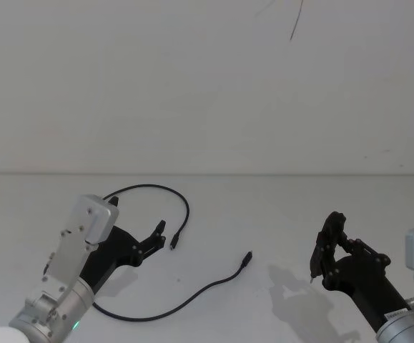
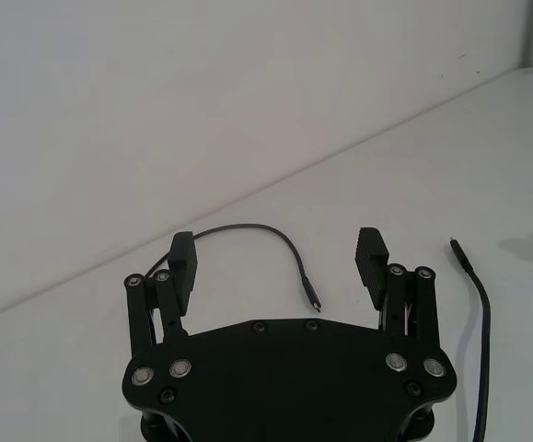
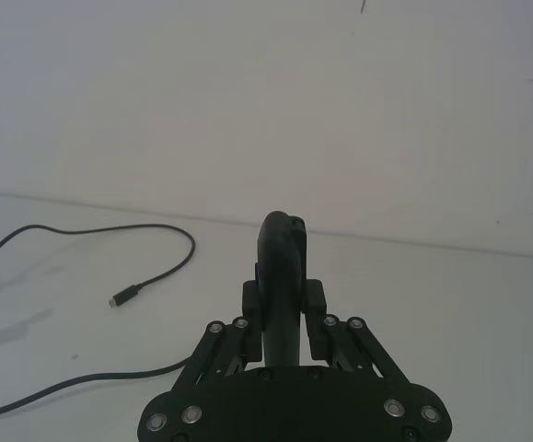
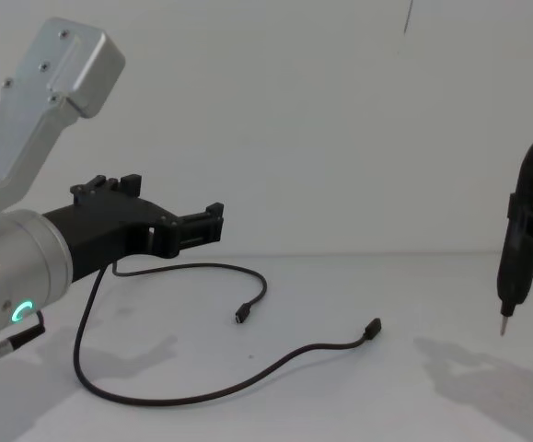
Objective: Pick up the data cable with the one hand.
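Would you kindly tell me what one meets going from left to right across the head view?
The left black two-fingered pincer, open → one small plug of the thin black data cable → its other plug → the right black pincer, shut on a slim dark pen-like tool.

Left arm silver, cylindrical, green light ring; left gripper black, angular, silver screws.

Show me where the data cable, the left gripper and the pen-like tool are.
data cable (image 1: pixel 149 186), head view, top of its loop.
left gripper (image 2: pixel 275 241), left wrist view, midway between open fingertips.
pen-like tool (image 4: pixel 516 262), chest view, dark body.
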Robot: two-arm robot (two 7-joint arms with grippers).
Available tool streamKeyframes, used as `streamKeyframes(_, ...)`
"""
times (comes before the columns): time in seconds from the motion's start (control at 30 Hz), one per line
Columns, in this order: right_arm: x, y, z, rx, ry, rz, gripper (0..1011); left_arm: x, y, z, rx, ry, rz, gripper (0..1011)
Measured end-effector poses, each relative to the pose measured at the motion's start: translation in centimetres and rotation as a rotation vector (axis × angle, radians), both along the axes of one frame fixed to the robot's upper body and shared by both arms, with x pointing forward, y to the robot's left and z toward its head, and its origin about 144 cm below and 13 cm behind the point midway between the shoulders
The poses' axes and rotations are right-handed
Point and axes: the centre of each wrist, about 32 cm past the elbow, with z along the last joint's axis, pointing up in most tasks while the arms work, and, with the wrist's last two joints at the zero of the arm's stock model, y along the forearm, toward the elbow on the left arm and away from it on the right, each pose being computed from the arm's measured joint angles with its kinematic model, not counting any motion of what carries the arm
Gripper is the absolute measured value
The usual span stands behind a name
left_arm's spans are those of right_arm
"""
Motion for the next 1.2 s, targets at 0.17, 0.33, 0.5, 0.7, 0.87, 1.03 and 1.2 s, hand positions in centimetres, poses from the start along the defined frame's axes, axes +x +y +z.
streamKeyframes(0.17, 0.0, 0.0, 0.0, 0.0, 0.0, 0.0, 269, 0.0, 0.0, 0.0, 0.0, 0.0, 0.0, 1001)
streamKeyframes(0.33, 0.0, 0.0, 0.0, 0.0, 0.0, 0.0, 269, 0.0, 0.0, 0.0, 0.0, 0.0, 0.0, 1001)
streamKeyframes(0.5, 0.0, 0.0, 0.0, 0.0, 0.0, 0.0, 269, 0.0, 0.0, 0.0, 0.0, 0.0, 0.0, 1001)
streamKeyframes(0.7, 0.0, 0.0, 0.0, 0.0, 0.0, 0.0, 269, 0.0, 0.0, 0.0, 0.0, -0.001, 0.0, 1001)
streamKeyframes(0.87, 0.0, 0.0, 0.0, 0.0, 0.0, 0.0, 269, 0.0, 0.0, 0.0, 0.0, -0.001, -0.002, 1001)
streamKeyframes(1.03, 0.0, 0.0, 0.0, 0.0, 0.0, 0.0, 269, 0.01, 0.09, 0.01, 0.008, -0.004, -0.028, 1001)
streamKeyframes(1.2, 0.0, 0.0, 0.0, 0.0, 0.0, 0.0, 269, 0.04, 0.25, 0.02, 0.021, -0.009, -0.079, 1001)
